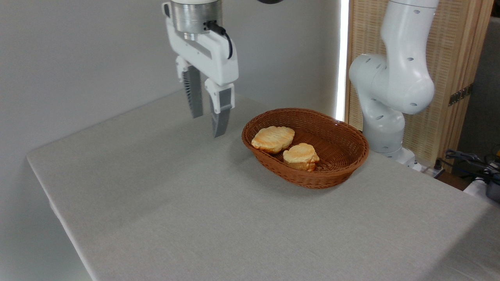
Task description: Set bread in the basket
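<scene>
Bread is lying inside the basket, right of and below the hand, long axis running roughly left-right, a rounder bun touching or just beside it. Hand is hanging empty above the tabletop, fingers fully parted. Task is probably complete. Plain wall is standing behind.
</scene>
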Motion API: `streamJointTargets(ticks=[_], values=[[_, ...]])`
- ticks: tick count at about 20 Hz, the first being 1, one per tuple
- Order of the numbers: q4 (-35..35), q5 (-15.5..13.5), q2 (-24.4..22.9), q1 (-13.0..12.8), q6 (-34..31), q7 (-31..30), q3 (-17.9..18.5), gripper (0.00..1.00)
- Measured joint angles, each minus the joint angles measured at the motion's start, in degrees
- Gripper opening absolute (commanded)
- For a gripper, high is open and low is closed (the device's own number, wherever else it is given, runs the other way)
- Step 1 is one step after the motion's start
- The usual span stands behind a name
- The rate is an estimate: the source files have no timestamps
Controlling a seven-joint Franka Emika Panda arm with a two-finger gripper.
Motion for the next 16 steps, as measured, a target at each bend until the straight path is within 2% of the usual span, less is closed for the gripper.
streamJointTargets(ticks=[2,5,7,16], values=[[3.2,0.3,2.9,0.0,0.3,-2.4,0.1,1.0],[7.8,4.0,7.7,-0.1,0.3,-5.9,0.1,1.0],[9.6,5.0,10.0,-0.2,0.3,-6.6,-0.1,1.0],[11.0,5.0,11.7,-0.2,0.2,-6.6,-0.1,1.0]])
